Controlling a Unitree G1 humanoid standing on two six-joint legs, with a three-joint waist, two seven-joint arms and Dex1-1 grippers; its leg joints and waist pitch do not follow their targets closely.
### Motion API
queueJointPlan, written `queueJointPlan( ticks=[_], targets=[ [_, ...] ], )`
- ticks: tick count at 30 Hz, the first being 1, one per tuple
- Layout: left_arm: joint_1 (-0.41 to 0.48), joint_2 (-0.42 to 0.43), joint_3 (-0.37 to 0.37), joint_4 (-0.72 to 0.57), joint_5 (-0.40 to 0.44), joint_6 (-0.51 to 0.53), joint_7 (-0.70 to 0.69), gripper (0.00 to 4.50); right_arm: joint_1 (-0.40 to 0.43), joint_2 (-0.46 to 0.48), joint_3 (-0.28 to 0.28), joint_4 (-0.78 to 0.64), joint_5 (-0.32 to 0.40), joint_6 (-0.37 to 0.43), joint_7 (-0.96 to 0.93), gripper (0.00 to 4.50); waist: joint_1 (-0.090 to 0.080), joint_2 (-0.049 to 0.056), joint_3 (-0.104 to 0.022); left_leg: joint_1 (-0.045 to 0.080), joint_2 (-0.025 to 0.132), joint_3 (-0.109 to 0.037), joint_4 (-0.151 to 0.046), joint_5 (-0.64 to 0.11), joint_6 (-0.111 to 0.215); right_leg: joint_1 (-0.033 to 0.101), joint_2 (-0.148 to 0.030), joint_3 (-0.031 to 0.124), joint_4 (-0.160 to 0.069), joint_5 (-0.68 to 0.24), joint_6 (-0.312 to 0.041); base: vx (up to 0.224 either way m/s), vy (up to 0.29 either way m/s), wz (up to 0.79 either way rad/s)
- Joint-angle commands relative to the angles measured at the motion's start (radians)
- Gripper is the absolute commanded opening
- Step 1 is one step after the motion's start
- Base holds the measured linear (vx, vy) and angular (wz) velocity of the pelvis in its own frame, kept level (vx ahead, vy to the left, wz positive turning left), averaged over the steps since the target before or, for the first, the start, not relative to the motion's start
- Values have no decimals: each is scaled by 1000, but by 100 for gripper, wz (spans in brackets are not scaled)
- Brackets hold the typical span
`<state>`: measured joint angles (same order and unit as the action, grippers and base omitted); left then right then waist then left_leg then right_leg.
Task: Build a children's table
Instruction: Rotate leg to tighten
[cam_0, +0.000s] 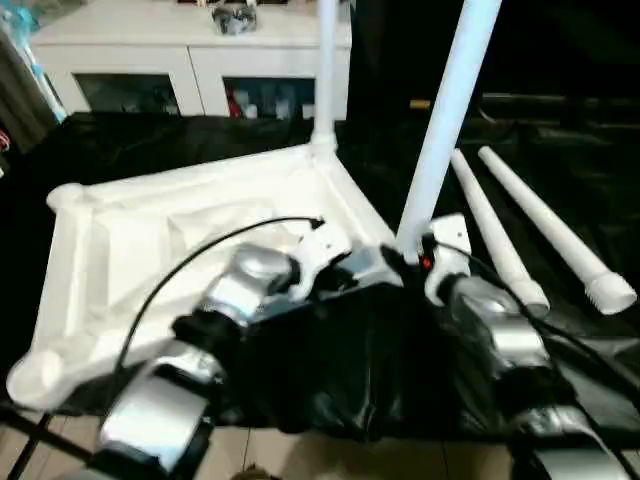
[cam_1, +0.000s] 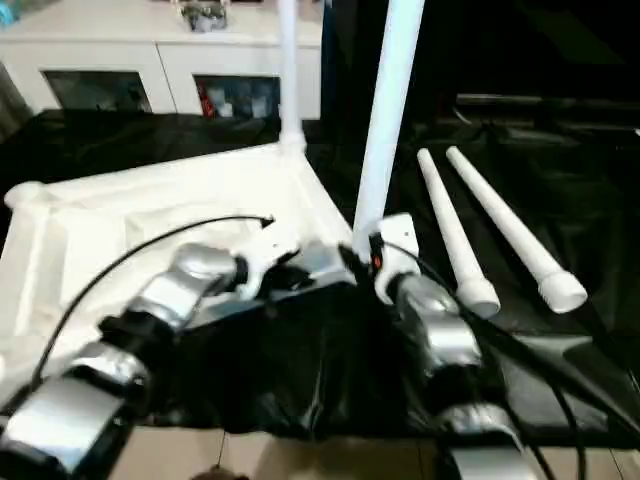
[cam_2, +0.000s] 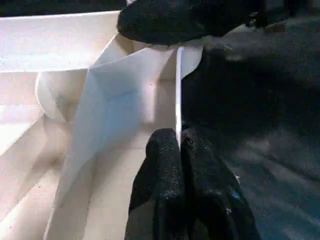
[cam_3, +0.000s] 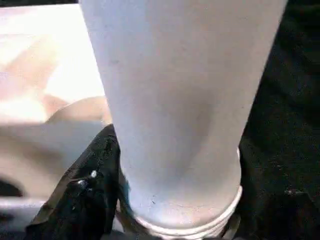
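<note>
Your black-covered worktop (cam_0: 120, 145) carries the upturned white table top (cam_0: 190, 230) and two loose legs (cam_0: 555, 235) side by side.

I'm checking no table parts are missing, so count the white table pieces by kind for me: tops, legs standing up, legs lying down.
Table top: 1
Legs standing up, far leg and near leg: 2
Legs lying on the black cloth, inner leg and outer leg: 2
Total: 5

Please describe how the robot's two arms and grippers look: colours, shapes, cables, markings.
Both forearms, left and right, are rounded silver shells with black joints. A thin black cable arcs over the left one. The grippers have white housings; a small red light shows at the right gripper. The left gripper's fingers are black, textured.
</note>
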<state>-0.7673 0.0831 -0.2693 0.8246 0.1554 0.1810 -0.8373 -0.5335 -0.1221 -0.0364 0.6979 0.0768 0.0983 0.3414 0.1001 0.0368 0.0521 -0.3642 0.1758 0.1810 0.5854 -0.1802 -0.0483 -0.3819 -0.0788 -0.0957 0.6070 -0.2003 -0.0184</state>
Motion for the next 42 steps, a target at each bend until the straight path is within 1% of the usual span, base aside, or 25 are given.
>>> queueJointPlan(
  ticks=[1, 2, 3, 4, 6, 7, 9, 11, 13, 14, 16, 17, 19, 20, 23, 28, 29, 31, 33, 35, 37, 38, 40, 41, 42],
  targets=[
    [-36, -95, -40, 1, 5, -12, 39, 0, -19, 85, 78, 79, -44, -23, -15, 272, -3, -8, -55, 12, 60, -30, -78, -277, 11, 31, -96, 63, -103, -342, -174, 0, 0, 0],
    [-36, -95, -40, 1, 5, -12, 39, 0, -19, 85, 78, 79, -44, -23, -15, 307, 0, -9, -56, 12, 59, -28, -76, -263, 20, 33, -95, 63, -102, -314, -177, 0, 0, 0],
    [-32, -97, -47, -1, 10, -28, 40, 0, -29, 89, 70, 89, -31, -36, 6, 328, 1, -8, -58, 9, 61, -28, -75, -246, 30, 36, -96, 64, -96, -273, -188, 0, 0, 0],
    [-30, -97, -48, -2, 11, -30, 39, 0, -30, 89, 68, 88, -27, -38, 14, 342, 1, -8, -59, 7, 61, -28, -75, -238, 36, 38, -96, 64, -94, -256, -191, 0, 0, 0],
    [-22, -89, -51, -8, 14, -40, 33, 0, -31, 82, 63, 85, -17, -48, 45, 351, 2, -9, -61, 6, 61, -26, -73, -218, 49, 39, -95, 64, -89, -214, -201, 0, 0, 0],
    [-18, -81, -51, -12, 14, -43, 26, 0, -29, 74, 65, 80, -16, -53, 60, 364, 2, -9, -61, 2, 61, -27, -73, -206, 57, 43, -95, 63, -85, -193, -208, 0, 0, 0],
    [-2, -52, -52, -23, 11, -53, -11, 0, -21, 34, 81, 71, -30, -81, 119, 386, 2, -9, -62, 2, 61, -26, -71, -202, 65, 44, -95, 62, -85, -185, -214, 0, 0, 0],
    [3, -43, -53, -28, 8, -61, -29, 0, -18, 21, 87, 67, -31, -86, 146, 386, 2, -9, -62, 0, 61, -26, -70, -196, 74, 45, -96, 62, -83, -175, -218, 0, 0, 0],
    [22, -16, -58, -52, -13, -82, -108, 0, -5, -21, 114, 55, -32, -112, 242, 386, 3, -10, -62, 0, 62, -26, -69, -198, 77, 47, -96, 61, -83, -178, -220, 0, 0, 0],
    [27, -7, -60, -60, -18, -86, -133, 0, 0, -35, 124, 49, -30, -120, 275, 386, 4, -11, -62, -2, 61, -26, -68, -194, 85, 49, -96, 60, -82, -173, -223, 0, 0, 0],
    [48, 31, -71, -90, -35, -102, -223, 0, 31, -89, 154, 1, -17, -131, 408, 386, 5, -10, -63, 0, 65, -24, -66, -186, 95, 47, -94, 61, -79, -146, -232, 0, 0, 0],
    [51, 38, -72, -96, -38, -101, -238, 0, 37, -99, 160, -10, -13, -130, 434, 386, 9, -10, -62, -1, 66, -24, -66, -181, 102, 49, -94, 61, -78, -136, -234, 0, 0, 0],
    [55, 51, -74, -100, -42, -105, -261, 0, 49, -118, 169, -30, -6, -127, 477, 386, 11, -10, -62, -1, 66, -23, -66, -179, 109, 47, -92, 60, -76, -134, -237, 0, 0, 0],
    [56, 62, -76, -100, -41, -114, -275, 0, 56, -131, 175, -43, -3, -126, 503, 386, 11, -10, -60, 1, 67, -22, -68, -190, 105, 44, -92, 60, -79, -159, -237, 0, 0, 0],
    [60, 104, -82, -98, -39, -142, -333, 0, 79, -177, 185, -85, 8, -115, 601, 386, 16, -9, -57, 4, 68, -24, -71, -228, 87, 44, -94, 61, -87, -236, -219, 0, 0, 0],
    [64, 153, -83, -103, -42, -161, -395, 0, 119, -237, 216, -158, 30, -88, 739, 386, 18, -11, -58, 2, 68, -25, -71, -221, 89, 46, -93, 61, -85, -226, -215, 0, 0, 0],
    [65, 163, -83, -107, -45, -162, -411, 0, 128, -248, 223, -174, 35, -81, 763, 386, 20, -9, -59, 3, 70, -25, -71, -215, 91, 43, -94, 62, -84, -222, -218, 0, 0, 0],
    [65, 185, -86, -109, -47, -165, -445, 0, 149, -272, 240, -216, 49, -54, 816, 386, 21, -9, -59, 3, 70, -25, -71, -215, 91, 43, -93, 61, -82, -216, -220, 0, 0, 0],
    [64, 199, -89, -106, -45, -171, -467, 0, 163, -287, 251, -246, 60, -27, 853, 362, 23, -9, -59, 3, 71, -25, -71, -213, 95, 43, -93, 62, -82, -211, -220, 0, 0, 0],
    [65, 209, -92, -105, -46, -176, -481, 0, 172, -296, 261, -267, 67, -10, 876, 352, 25, -8, -57, 5, 70, -25, -72, -224, 86, 42, -95, 61, -86, -239, -220, 0, 0, 0],
    [66, 215, -93, -106, -50, -179, -491, 0, 178, -299, 263, -285, 71, 6, 892, 319, 29, -7, -57, 6, 71, -25, -73, -233, 81, 41, -96, 63, -88, -258, -214, 0, 0, 0],
    [67, 219, -93, -106, -50, -181, -498, 0, 183, -303, 265, -300, 75, 15, 897, 319, 30, -9, -57, 5, 72, -25, -73, -234, 77, 41, -96, 63, -88, -262, -210, 0, 0, 0],
    [68, 220, -92, -108, -50, -180, -501, 0, 185, -304, 266, -305, 77, 17, 898, 309, 34, -9, -59, 6, 72, -26, -73, -221, 74, 41, -96, 63, -85, -251, -209, 0, 0, 0],
    [69, 221, -93, -109, -51, -179, -504, 0, 187, -305, 267, -311, 79, 21, 900, 289, 37, -8, -59, 7, 73, -26, -73, -221, 72, 39, -96, 63, -85, -247, -209, 0, 0, 0],
    [69, 222, -93, -110, -52, -179, -504, 0, 189, -305, 267, -314, 79, 23, 901, 283, 38, -9, -60, 7, 72, -26, -72, -216, 71, 40, -96, 63, -84, -238, -212, 0, 0, 0]
  ],
)
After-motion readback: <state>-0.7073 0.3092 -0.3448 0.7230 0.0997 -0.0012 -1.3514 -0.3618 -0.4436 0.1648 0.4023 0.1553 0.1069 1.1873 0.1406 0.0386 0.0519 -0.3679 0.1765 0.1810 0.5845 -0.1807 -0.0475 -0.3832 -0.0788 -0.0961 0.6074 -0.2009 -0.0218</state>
